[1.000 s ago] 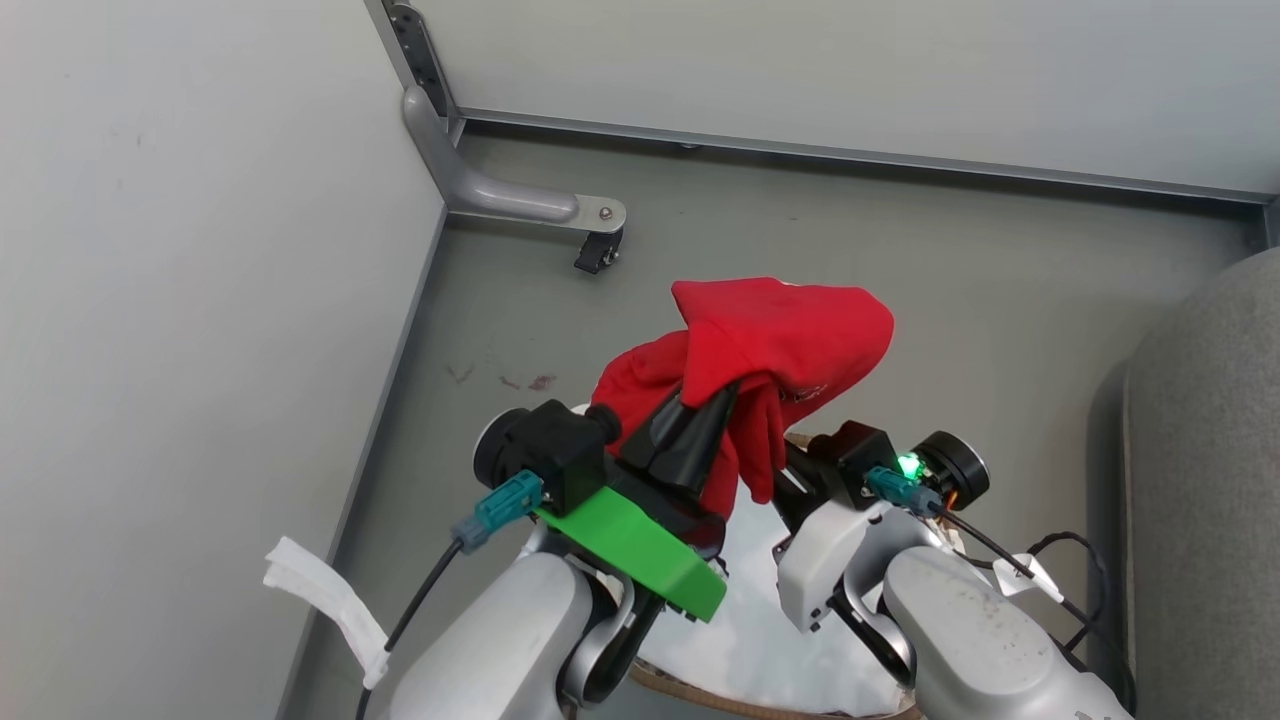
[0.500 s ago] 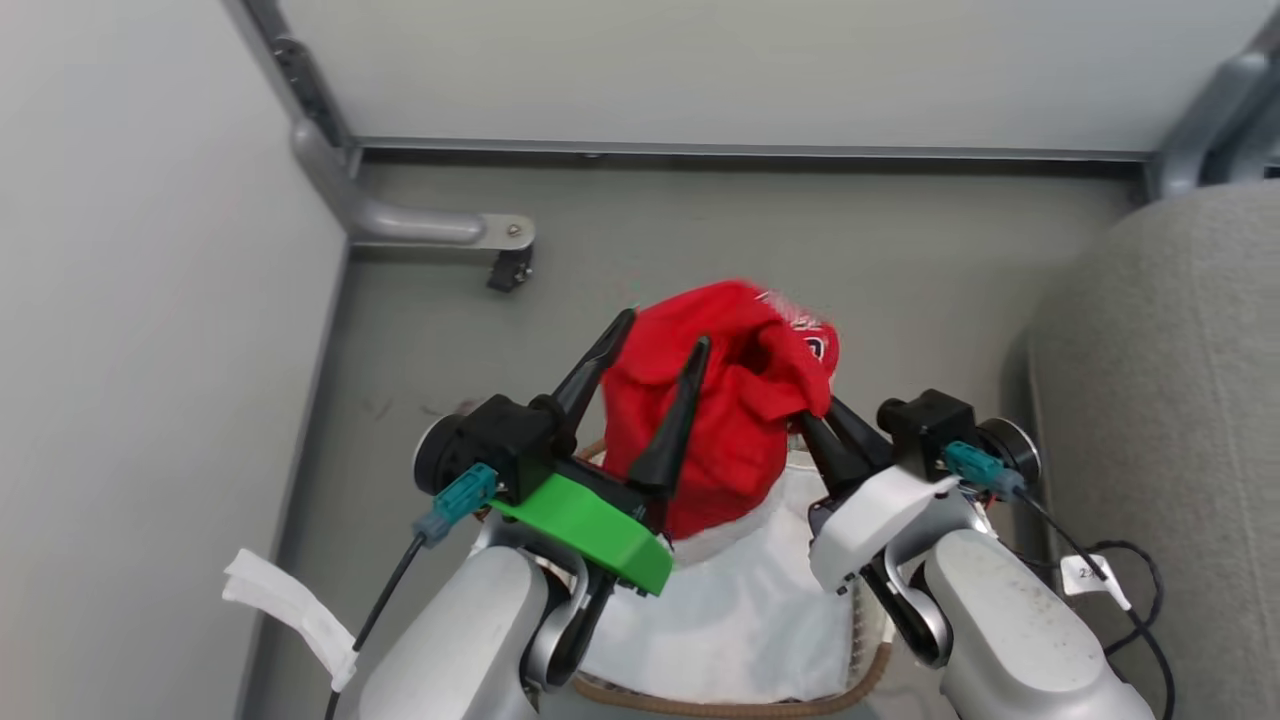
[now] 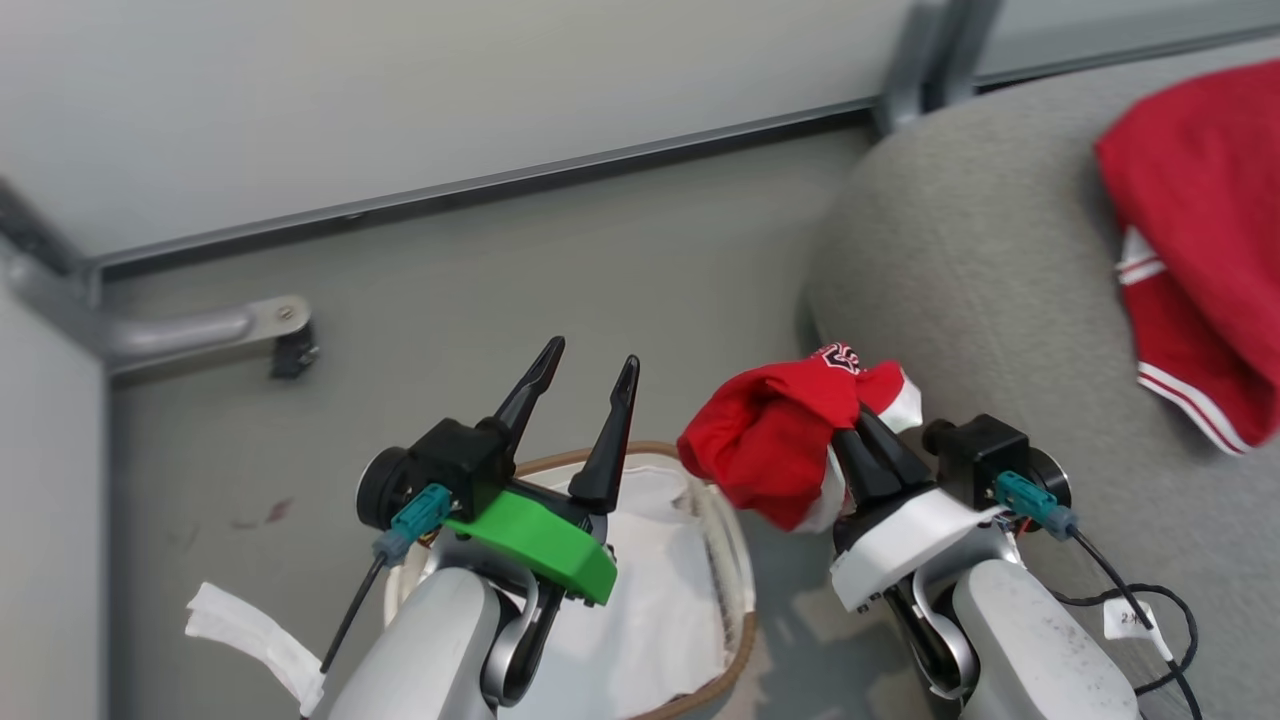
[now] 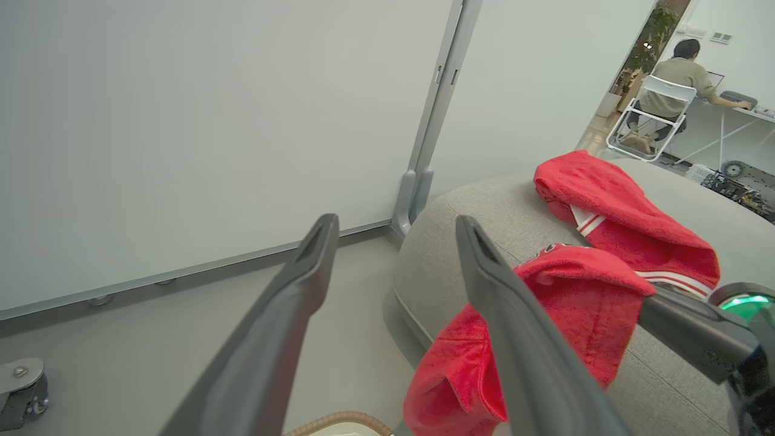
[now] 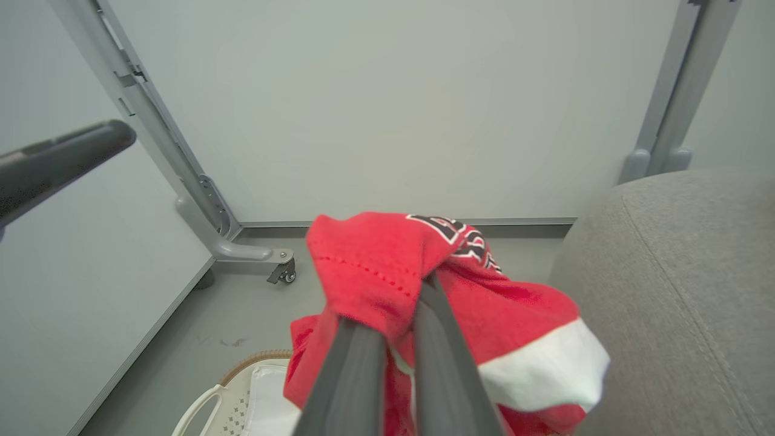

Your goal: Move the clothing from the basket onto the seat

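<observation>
- On the seat [image 3: 960, 260], towards its far right, one striped garment [image 3: 1200, 250] lay flat. That part of the task was judged complete.
- The right fingers [image 3: 880, 455] were pressed together on a fold of the jersey [image 3: 770, 440]. It hung bunched in the air between the basket [image 3: 748, 625] and the seat, clear of the basket rim and just beside the seat's near edge. Contact with the seat could not be confirmed.
- The left fingers [image 3: 610, 430] stood spread and held nothing, poised above the basket.
- The basket showed its white liner [image 3: 650, 610], and no red cloth was seen in the exposed part. The part beneath the left arm was hidden.
- Judgement: the task was well advanced, with one garment placed and one in transit.
- Outstanding: carry the jersey over the seat and release it there. Whether any further garment lay in the hidden part of the basket could not be established.
</observation>
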You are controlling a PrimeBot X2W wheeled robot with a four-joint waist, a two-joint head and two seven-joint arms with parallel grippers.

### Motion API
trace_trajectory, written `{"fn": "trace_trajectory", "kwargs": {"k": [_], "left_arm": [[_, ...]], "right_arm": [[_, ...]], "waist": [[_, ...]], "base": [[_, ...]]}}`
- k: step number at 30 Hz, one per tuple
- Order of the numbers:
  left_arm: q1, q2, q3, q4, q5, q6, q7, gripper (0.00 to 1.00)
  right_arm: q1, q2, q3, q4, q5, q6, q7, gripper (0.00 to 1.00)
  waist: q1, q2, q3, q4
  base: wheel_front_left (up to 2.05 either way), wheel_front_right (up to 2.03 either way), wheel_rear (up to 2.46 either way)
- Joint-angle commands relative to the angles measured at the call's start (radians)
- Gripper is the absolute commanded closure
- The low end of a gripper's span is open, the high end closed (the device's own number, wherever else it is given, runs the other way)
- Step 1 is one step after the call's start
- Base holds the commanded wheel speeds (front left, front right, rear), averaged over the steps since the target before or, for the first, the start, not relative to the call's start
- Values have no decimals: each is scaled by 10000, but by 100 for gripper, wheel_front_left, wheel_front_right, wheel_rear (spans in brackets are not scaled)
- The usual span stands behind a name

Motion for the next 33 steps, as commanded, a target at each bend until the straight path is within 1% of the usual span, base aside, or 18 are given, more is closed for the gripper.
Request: {"fn": "trace_trajectory", "kwargs": {"k": [1,7,11,13,16,17,18,19,25,29,31,32,33], "left_arm": [[180,44,88,23,80,-40,7,0],[399,43,412,72,276,-90,7,0],[440,46,393,49,326,-96,7,0],[409,49,381,29,358,-102,7,0],[294,49,347,13,434,-110,7,0],[261,50,340,18,456,-111,7,0],[185,53,303,54,530,-114,7,0],[119,52,257,61,582,-115,7,0],[-345,86,-50,76,867,-118,7,0],[-670,283,-179,-75,979,-119,7,0],[-802,335,-194,-128,960,-118,7,0],[-989,423,-253,-183,981,-119,7,0],[-1094,467,-287,-202,991,-119,7,0]], "right_arm": [[158,-28,-104,-162,-1,-11,-7,100],[297,-31,-478,-651,-230,-11,-7,100],[75,-101,-800,-1053,-684,-12,-7,100],[-145,-312,-945,-1301,-846,-12,-7,100],[-903,-899,-1261,-1699,-990,-12,-8,100],[-1106,-1049,-1303,-1750,-1016,-11,-7,100],[-1612,-1422,-1423,-1877,-1109,-12,-8,100],[-1984,-1660,-1544,-1966,-1153,-12,-8,100],[-4248,-3293,-2317,-2270,-1627,-12,-5,100],[-5513,-4176,-2776,-1932,-1917,-12,-4,100],[-5997,-4468,-2924,-1554,-2088,-12,-4,100],[-6465,-4643,-3068,-1077,-2183,-12,-5,100],[-6650,-4699,-3136,-851,-2255,-12,-5,100]], "waist": [[0,-1,-173,-1838],[0,-1,-130,-3103],[0,-1,-28,-3582],[0,-1,62,-3759],[0,-1,306,-3932],[0,-1,372,-3953],[0,-1,512,-3967],[0,-1,614,-3952],[0,-1,1542,-3504],[0,-1,2228,-3143],[0,-1,2569,-2947],[0,-1,2928,-2743],[0,-1,3089,-2650]], "base": [[0,0,0],[0,0,0],[0,0,0],[0,0,0],[0,0,0],[0,0,0],[0,0,0],[0,0,0],[0,0,0],[0,0,0],[0,0,0],[0,0,0],[0,0,0]]}}
